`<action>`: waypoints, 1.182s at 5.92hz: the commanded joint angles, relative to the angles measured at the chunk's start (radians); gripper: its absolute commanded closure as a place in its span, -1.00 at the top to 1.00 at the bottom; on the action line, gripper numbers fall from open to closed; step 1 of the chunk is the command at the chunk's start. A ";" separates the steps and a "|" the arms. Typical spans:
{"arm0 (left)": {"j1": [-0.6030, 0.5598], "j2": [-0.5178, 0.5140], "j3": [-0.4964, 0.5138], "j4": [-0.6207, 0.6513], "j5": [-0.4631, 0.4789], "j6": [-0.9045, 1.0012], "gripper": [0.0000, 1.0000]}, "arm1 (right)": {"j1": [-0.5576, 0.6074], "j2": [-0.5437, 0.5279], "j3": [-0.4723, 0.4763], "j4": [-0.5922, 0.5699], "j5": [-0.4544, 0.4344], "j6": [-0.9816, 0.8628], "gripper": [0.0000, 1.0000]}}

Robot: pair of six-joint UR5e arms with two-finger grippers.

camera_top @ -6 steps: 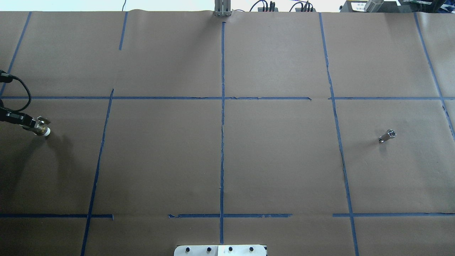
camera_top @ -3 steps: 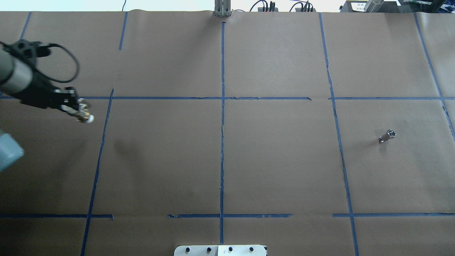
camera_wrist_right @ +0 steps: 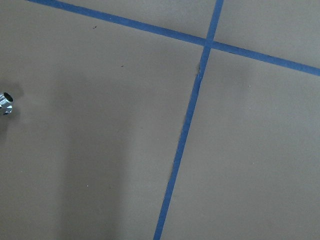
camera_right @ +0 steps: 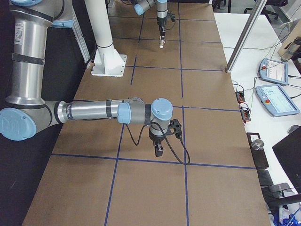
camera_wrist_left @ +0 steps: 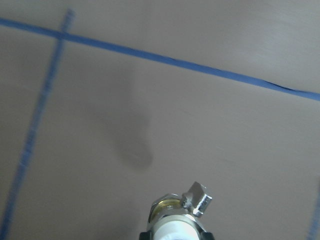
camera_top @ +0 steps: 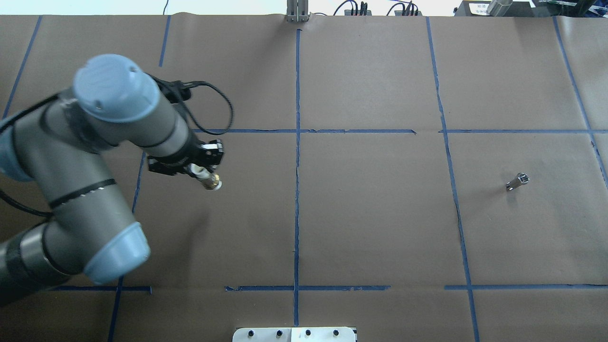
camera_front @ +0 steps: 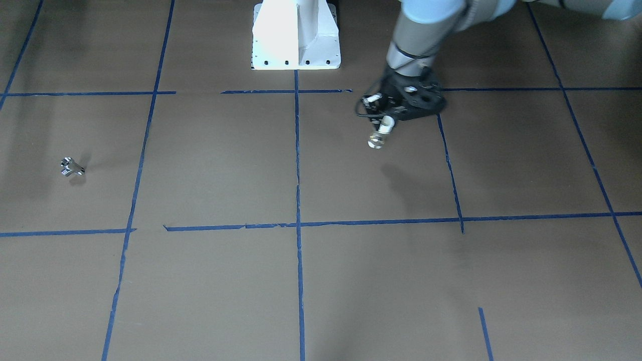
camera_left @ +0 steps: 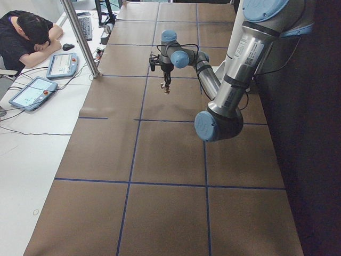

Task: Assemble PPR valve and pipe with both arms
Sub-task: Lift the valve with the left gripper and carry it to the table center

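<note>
My left gripper [camera_top: 200, 172] is shut on the pipe [camera_top: 212, 182] and holds it above the table, left of the centre tape line. The pipe's white end is between the fingers and its brass end points down and outward. It also shows in the front view [camera_front: 379, 134] and the left wrist view [camera_wrist_left: 176, 220]. The chrome T-shaped valve [camera_top: 517, 181] lies alone on the brown paper at the far right; it also shows in the front view [camera_front: 71, 167] and at the left edge of the right wrist view [camera_wrist_right: 6, 102]. My right gripper [camera_right: 159, 150] hangs above the table in the exterior right view only; I cannot tell whether it is open or shut.
Blue tape lines [camera_top: 297, 142] divide the brown paper. The white robot base [camera_front: 296, 37] stands at the table's near edge. A metal post [camera_left: 80, 37] and tablets [camera_left: 33, 92] stand on the side bench, where a person [camera_left: 26, 37] rests.
My left arm has swung right from the table's left edge toward the middle, carrying the pipe. The valve has not moved.
</note>
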 commanded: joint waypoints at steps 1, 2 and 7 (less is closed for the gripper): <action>0.098 -0.223 0.212 -0.001 0.094 -0.119 -1.00 | 0.000 0.000 0.000 0.000 0.000 0.000 1.00; 0.130 -0.273 0.291 -0.019 0.100 -0.120 -1.00 | 0.000 0.000 0.000 0.000 0.000 0.000 1.00; 0.141 -0.301 0.371 -0.079 0.204 -0.110 -1.00 | 0.000 0.000 -0.009 0.000 0.000 -0.001 1.00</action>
